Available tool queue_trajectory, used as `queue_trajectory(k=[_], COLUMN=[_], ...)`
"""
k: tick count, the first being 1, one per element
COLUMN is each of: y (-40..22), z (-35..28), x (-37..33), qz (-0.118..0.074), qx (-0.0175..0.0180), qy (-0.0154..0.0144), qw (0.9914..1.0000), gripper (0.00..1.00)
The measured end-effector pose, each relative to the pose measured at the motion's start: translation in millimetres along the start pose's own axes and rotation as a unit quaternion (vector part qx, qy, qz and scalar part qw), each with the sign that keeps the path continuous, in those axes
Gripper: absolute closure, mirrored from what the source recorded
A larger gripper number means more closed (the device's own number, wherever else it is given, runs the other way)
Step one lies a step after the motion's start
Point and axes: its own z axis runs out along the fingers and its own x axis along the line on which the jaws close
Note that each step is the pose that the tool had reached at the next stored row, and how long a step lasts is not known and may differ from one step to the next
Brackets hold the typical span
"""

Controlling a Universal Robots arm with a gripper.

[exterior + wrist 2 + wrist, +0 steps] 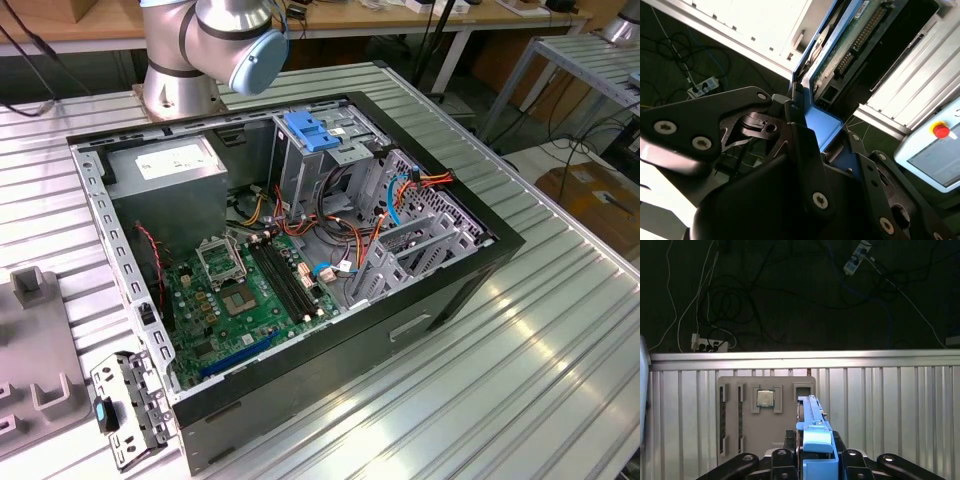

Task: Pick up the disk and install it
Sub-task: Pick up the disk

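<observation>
In both wrist views my gripper (816, 456) is shut on the disk (812, 415). In the first wrist view the disk is seen edge-on, its blue side rail standing up between the black fingers (790, 450). The second wrist view has the disk (850, 45) with its green circuit-board side and connectors showing, and the blue rail is clamped in the gripper (812, 135). The disk is held in the air over a ribbed metal table. In the exterior view the open computer case (440, 290) lies on its side, with its metal drive cage (330, 160) at the far end.
A grey fixture tray (735, 440) with a processor chip (765, 398) lies beyond the disk. Inside the case are a power-supply box (170, 165), a green motherboard (250, 290) and loose cables (330, 225). The arm's base (185, 70) stands behind the case. A pendant with a red button (940, 131) is nearby.
</observation>
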Motion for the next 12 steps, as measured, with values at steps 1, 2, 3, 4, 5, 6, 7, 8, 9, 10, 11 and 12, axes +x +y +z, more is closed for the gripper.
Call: queue_trajectory(k=[1,2,3,4,5,6,7,8,9,10,11,12], y=[0.1,0.1,0.1,0.1,0.1,0.2,0.2,0.2,0.2,0.2,0.3,0.3], z=[-1.4,-2.6,-4.1,-5.6,-6.3,-7.1,-8.2,-9.1,-10.1,-11.0,-12.1,-13.1], x=[0.0,-0.1,-0.1,-0.1,-0.1,-0.1,-0.1,-0.1,-0.1,-0.1,-0.1,-0.2], qz=[0.000,0.000,0.000,0.000,0.000,0.000,0.000,0.000,0.000,0.000,0.000,0.000], qx=[-0.0003,-0.0006,-0.0009,-0.0013,-0.0014,-0.0016,-0.0018,-0.0021,-0.0023,-0.0025,-0.0026,-0.0028], qy=[0.0000,0.0000,0.0000,0.0000,0.0000,0.0000,0.0000,0.0001,0.0001,0.0001,0.0001,0.0000], qw=[1.00000,1.00000,1.00000,1.00000,1.00000,1.00000,1.00000,1.00000,1.00000,1.00000,1.00000,1.00000], gripper=[0.63,0.63,0.63,0.63,0.63,0.63,0.63,0.63,0.63,0.63,0.63,0.63])
